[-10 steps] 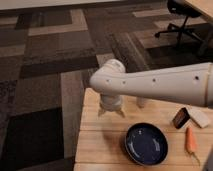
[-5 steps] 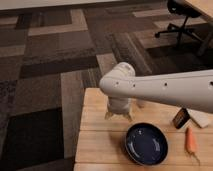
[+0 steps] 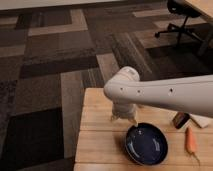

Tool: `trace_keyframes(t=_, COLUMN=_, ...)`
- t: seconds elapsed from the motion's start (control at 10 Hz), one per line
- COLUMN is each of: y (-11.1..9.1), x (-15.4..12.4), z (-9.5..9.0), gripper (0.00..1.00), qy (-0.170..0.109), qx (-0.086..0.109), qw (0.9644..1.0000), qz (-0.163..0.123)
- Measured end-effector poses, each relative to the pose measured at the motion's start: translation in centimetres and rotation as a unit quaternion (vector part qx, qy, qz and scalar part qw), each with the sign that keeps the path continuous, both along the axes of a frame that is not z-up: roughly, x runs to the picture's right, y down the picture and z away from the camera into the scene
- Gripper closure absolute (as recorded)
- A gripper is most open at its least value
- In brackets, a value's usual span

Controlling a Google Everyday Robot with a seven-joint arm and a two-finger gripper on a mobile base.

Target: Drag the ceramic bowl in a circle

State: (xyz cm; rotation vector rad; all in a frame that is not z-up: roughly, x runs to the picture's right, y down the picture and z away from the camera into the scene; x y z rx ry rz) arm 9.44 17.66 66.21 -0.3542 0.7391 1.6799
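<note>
The ceramic bowl (image 3: 146, 145) is wide, shallow and glossy dark navy. It sits on the light wooden table (image 3: 97, 145), near the front and right of centre. My white arm reaches in from the right. My gripper (image 3: 123, 120) points down at the table just beyond the bowl's far left rim. Its two fingertips (image 3: 133, 122) stand apart with nothing between them. I cannot tell whether the right tip touches the bowl's rim.
An orange carrot (image 3: 190, 140) lies right of the bowl. A small dark box (image 3: 180, 120) and a white object (image 3: 201, 121) lie behind it. The table's left edge drops to patterned carpet. An office chair (image 3: 181, 20) stands far back right.
My arm and gripper have moved right and nearer the bowl's rim over the last second. The bowl has not moved.
</note>
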Motion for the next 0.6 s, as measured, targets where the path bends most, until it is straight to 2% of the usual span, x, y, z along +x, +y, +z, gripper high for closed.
trace_keyframes(t=0.1, y=1.7, x=-0.2, z=-0.3, gripper=0.35, qy=-0.001, qx=-0.006, qw=1.0, qz=0.006)
trace_keyframes(t=0.2, y=3.7, x=-1.2, z=-0.5, gripper=0.35, qy=-0.01, qx=-0.017, qw=0.9993, qz=0.031)
trace_keyframes(t=0.3, y=4.7, x=-1.3, z=-0.6, gripper=0.35, qy=-0.01, qx=-0.019, qw=0.9988, qz=0.043)
trace_keyframes(t=0.5, y=6.2, x=0.7, z=-1.6, gripper=0.35, qy=0.015, qx=-0.015, qw=0.9974, qz=0.069)
trace_keyframes(t=0.6, y=6.6, x=1.4, z=-1.8, gripper=0.35, qy=0.023, qx=-0.015, qw=0.9971, qz=0.071)
